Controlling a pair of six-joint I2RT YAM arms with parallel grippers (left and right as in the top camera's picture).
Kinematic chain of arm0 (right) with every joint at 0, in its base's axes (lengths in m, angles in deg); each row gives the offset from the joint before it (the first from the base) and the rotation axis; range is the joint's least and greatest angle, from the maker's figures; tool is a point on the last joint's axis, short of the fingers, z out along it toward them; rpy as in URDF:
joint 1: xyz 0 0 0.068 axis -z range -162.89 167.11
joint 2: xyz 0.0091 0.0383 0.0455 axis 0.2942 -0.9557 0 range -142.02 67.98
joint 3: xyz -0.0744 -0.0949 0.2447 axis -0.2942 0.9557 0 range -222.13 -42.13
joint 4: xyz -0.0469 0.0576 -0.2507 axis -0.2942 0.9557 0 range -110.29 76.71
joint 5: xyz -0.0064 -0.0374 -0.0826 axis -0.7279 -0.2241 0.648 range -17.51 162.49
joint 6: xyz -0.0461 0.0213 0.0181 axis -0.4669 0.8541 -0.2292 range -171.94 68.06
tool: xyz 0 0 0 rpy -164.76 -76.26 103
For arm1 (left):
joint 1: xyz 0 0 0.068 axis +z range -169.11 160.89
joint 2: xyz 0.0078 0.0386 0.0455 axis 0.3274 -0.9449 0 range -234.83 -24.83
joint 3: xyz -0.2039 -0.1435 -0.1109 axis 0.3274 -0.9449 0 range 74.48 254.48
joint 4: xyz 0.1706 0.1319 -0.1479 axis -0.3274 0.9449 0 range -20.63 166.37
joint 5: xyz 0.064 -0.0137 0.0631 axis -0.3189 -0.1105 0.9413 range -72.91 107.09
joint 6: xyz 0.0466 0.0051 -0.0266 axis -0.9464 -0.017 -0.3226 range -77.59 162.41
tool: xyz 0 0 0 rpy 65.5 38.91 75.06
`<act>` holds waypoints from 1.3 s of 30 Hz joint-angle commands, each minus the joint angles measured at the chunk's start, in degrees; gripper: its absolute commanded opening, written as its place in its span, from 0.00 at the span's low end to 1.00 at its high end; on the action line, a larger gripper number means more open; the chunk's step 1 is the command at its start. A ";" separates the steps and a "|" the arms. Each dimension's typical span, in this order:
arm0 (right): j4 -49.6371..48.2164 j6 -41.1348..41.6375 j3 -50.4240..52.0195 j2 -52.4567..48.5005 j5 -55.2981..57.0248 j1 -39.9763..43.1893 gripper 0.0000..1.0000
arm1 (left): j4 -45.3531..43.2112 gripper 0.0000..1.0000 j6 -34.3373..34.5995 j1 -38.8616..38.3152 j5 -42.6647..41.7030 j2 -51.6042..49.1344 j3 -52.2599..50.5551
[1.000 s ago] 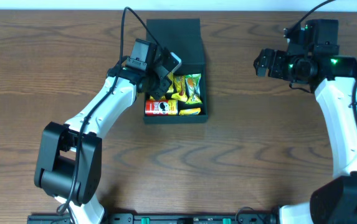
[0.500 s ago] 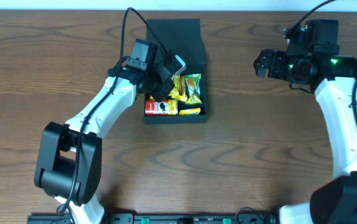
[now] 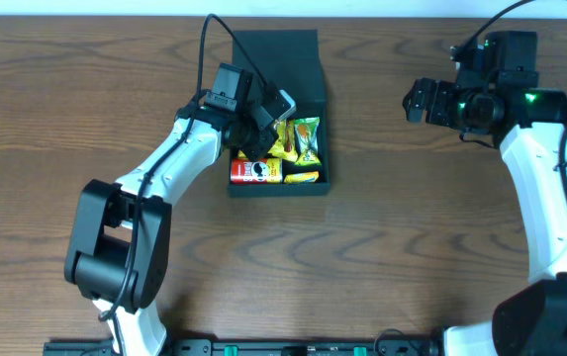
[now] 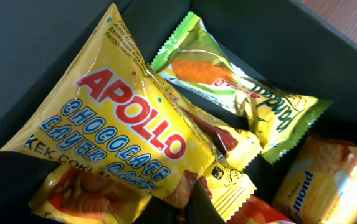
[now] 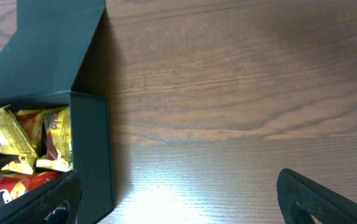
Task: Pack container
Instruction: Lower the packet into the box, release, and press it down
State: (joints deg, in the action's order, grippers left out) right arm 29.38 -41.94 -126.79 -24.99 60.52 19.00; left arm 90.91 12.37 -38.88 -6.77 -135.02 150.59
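The container point(image 3: 325, 148) is a dark, matte, square box on the wooden tabletop point(image 3: 412, 247), toward the far side and midway between left and right. Its flap lid point(image 3: 281, 59) is hinged back and lies open, away from me. Inside, snack packets are crowded together. A yellow Apollo packet point(image 4: 116, 130) reading chocolate layer cake is tilted over its neighbours, and a green packet point(image 4: 240, 93) touches it on one side. More yellow wrappers lie underneath, and a red can point(image 3: 255, 172) lies on its side along the near wall. My left arm point(image 3: 179, 158) reaches diagonally from the near left edge, and my left jaws hang over the box's left half, pointing down at the packets. That wrist view is filled with wrappers, so I cannot tell whether these jaws, which are shut, hold anything. My right arm point(image 3: 540, 188) stretches up the right side, wrist turned toward the box and well apart from it. My right jaws are spread wide with only bare tabletop between them, holding nothing.
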 commanded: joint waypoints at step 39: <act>0.50 -0.46 0.09 0.04 0.17 -0.48 0.99 | 2.67 0.06 8.39 4.74 -7.76 -4.57 1.68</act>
State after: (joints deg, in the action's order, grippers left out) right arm 29.69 -41.94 -126.79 -24.99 60.52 19.00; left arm 93.21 19.91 -34.90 -13.81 -139.07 150.81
